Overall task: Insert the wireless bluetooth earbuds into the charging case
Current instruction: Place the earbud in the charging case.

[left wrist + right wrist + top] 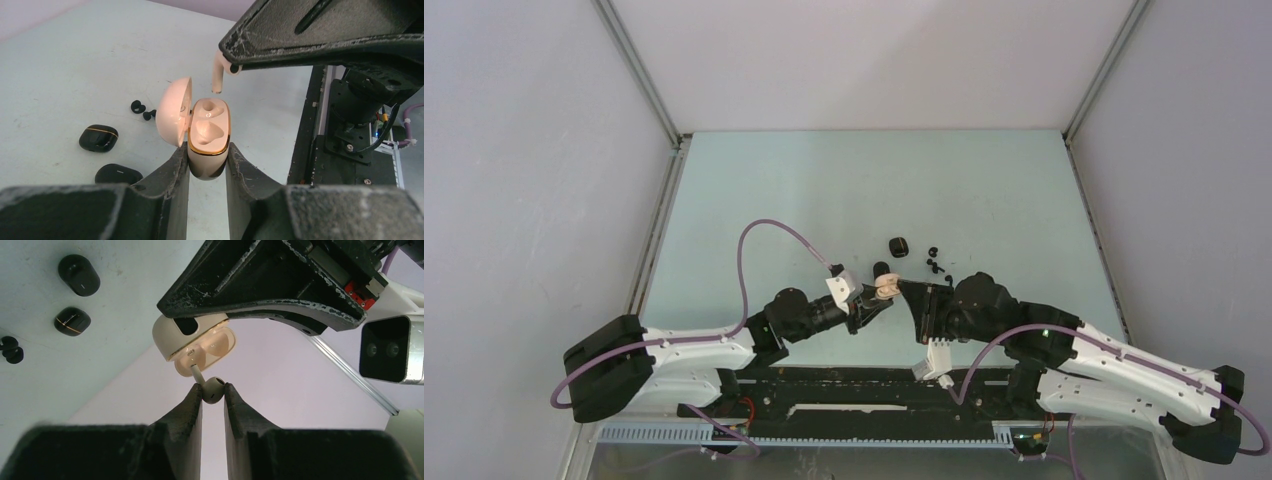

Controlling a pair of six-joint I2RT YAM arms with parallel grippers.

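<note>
My left gripper (207, 150) is shut on the lower body of a cream-pink charging case (209, 132) with a gold rim. It holds the case off the table with the lid swung open to the left. Both sockets of the case show empty. My right gripper (213, 390) is shut on the round head of a cream-white earbud (212, 389). The stem of that earbud (218, 75) points down at the far socket, its tip just above the opening. A few tiny black earbuds (137, 106) lie loose on the table beyond the case. From above, both grippers meet at the case (886, 288).
Two rounded black cases (98, 138) (118, 174) lie on the table to the left of the held case, one with a gold line. A black base rail (854, 385) runs along the table's near edge. Grey walls enclose the table on three sides.
</note>
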